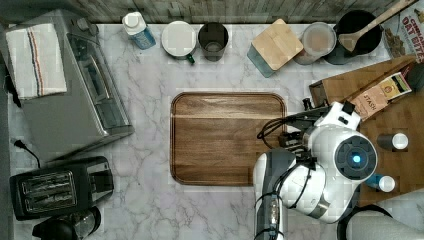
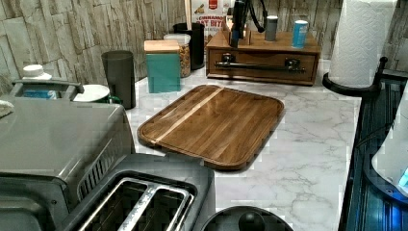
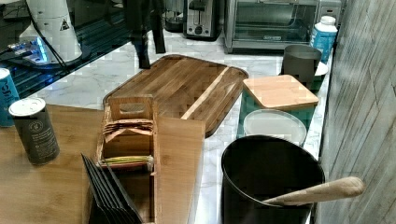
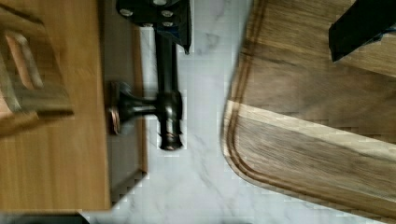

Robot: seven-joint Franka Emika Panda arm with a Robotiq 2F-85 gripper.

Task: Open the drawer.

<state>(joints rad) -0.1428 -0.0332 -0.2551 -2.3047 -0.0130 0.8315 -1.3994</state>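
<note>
Left view first: the drawer (image 2: 262,66) sits in the wooden cabinet at the far edge of the marble counter (image 2: 308,144), its front facing the big wooden tray (image 2: 216,122). Its black bar handle (image 2: 262,64) runs across the front on two posts. The drawer looks shut, front flush with the cabinet. The claw (image 2: 235,36) hangs just above the handle, toward the left view's left end of it.

On the wrist view, the fingers are spread apart, one finger (image 4: 161,16) right beside the bar and the other over the tray, so nothing is clamped yet.

How will it handle? My read: stiff wood, stiff metal, nothing fragile. The bar is round and smooth, so it may slip in a loose pinch. Best hold is around the bar near a post, then a straight pull toward the tray. The cabinet looks light; it might slide with the drawer.
</note>
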